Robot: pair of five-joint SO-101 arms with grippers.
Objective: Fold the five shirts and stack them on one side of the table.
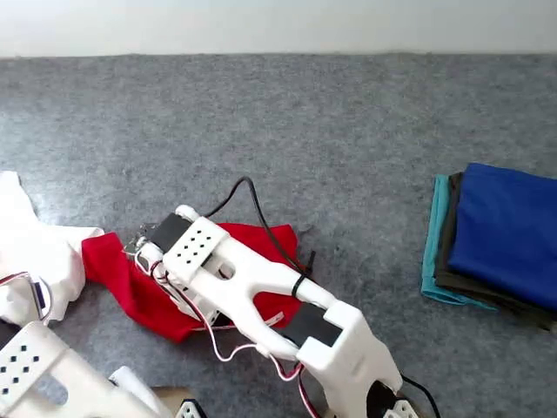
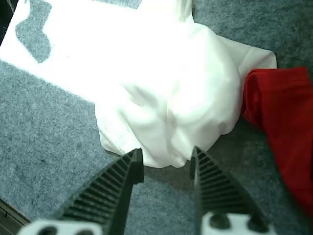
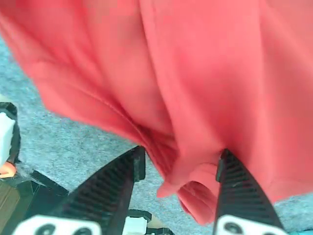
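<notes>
**Both claws open: right at red shirt, left at white shirt**

High view: grey felt table [image 1: 305, 131]. Red shirt [image 1: 117, 270] lies crumpled at lower left of centre, unfolded. The right arm [image 1: 261, 287] lies across it, reaching in from the bottom edge. White shirt [image 1: 35, 252] is bunched at the left edge, touching the red one. Left arm [image 1: 43, 374] sits in the lower left corner, just below the white shirt.

The folded stack is at the right edge, well apart from the arms. Blue shirt [image 1: 509, 231] is on top, dark shirt [image 1: 450, 248] under it, teal shirt [image 1: 432, 252] at the bottom, with edges showing on the stack's left side.

Right wrist view: right gripper [image 3: 182, 154] has its jaws spread wide, with a hanging fold of the red shirt [image 3: 195, 73] between them, not pinched.

Left wrist view: left gripper [image 2: 166, 154] has its jaws apart, tips at the near edge of the white shirt [image 2: 166, 98], holding nothing. Red shirt [image 2: 283, 112] is at the right of that frame, touching the white.
</notes>
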